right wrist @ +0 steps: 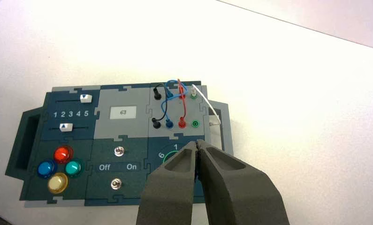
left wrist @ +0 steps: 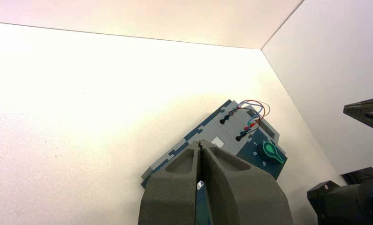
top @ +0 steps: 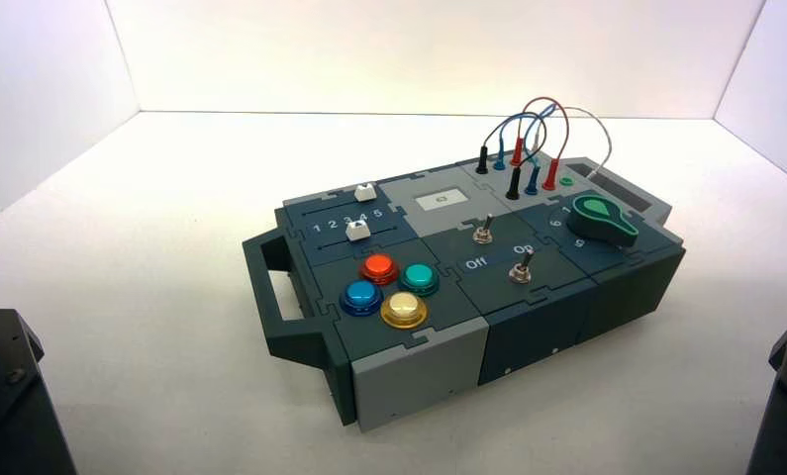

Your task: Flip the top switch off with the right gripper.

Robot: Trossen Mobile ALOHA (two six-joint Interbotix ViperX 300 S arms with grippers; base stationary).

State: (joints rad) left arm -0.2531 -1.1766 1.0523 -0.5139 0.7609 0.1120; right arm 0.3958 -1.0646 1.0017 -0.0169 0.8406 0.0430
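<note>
The top switch (top: 482, 235) (right wrist: 119, 151) is a small silver toggle just below the white display window (right wrist: 123, 112), above the "Off On" print. A twin toggle (right wrist: 115, 183) stands past that print, nearer the box's front edge. My right gripper (right wrist: 196, 142) is shut with nothing in it and hangs well above the box, off to the knob's side and apart from the switch. My left gripper (left wrist: 201, 143) is also shut and empty, held high and far back from the box. In the high view only dark parts of the parked arms show, at the lower corners.
On the box (top: 419, 381) are four round buttons (top: 388, 287), two white sliders (top: 358, 231), a green knob (top: 603, 220) and looped wires (top: 528, 139). A handle (top: 270, 282) juts from its left end. White walls enclose the white table.
</note>
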